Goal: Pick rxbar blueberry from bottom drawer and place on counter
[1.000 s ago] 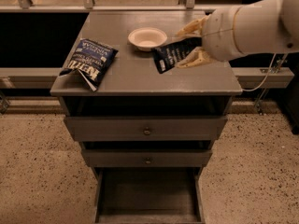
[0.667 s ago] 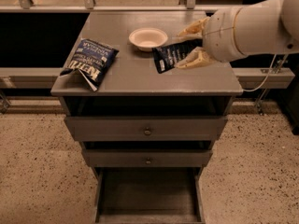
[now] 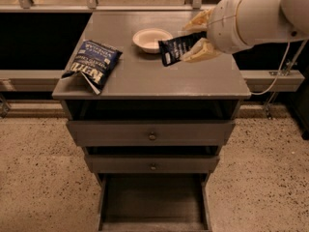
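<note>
The claw [image 3: 189, 41] hangs over the desk [image 3: 159, 81] at about 2 o'clock from its middle, on the end of a thick white arm [image 3: 251, 14] that reaches in from the 2 o'clock corner of the view. Its two tan fingers [image 3: 199, 52] are closed on the rxbar blueberry [image 3: 175, 49], one above the dark wrapper and one below, with only the bar's width between them. The bar is tilted, its free end pointing toward 8 o'clock, and it looks raised off the grey top, though whether its low corner touches cannot be told. A shallow white bowl [image 3: 150, 38] sits at 12 o'clock from the desk's middle, and the bar's free end overlaps its 3 o'clock rim in this view. A blue-and-white chip bag [image 3: 94, 64] lies at 9 o'clock, well apart from the claw, with one corner hanging over the desk's edge. Below the top, two shallow drawers with round knobs [image 3: 152, 135] are each pulled out a little, and at 6 o'clock the bottom drawer [image 3: 153, 197] stands pulled out farthest, its bare floor showing
</note>
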Controlling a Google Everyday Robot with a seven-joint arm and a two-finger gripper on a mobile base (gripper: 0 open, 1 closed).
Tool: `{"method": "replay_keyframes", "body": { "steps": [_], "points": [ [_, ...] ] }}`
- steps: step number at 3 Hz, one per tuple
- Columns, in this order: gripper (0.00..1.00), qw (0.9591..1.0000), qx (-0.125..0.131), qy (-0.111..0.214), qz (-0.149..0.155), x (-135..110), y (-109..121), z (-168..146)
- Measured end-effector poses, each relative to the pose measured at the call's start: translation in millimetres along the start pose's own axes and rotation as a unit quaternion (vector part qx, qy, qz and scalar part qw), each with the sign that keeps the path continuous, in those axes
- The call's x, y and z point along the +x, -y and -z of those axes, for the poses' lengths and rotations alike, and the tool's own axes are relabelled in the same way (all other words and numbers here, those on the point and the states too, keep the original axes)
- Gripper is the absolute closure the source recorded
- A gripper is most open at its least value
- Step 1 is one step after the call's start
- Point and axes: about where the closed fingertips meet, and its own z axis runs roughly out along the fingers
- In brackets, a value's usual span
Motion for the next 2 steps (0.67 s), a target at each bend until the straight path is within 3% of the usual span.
{"method": "replay_keyframes", "body": {
  "steps": [1, 2],
  "points": [
    [1.00, 0.9980, 0.035, -0.043, -0.031, 15, 34, -9],
    [1.00, 0.9917, 0.068, -0.077, -0.078, 35, 55, -9]
  ]
}}
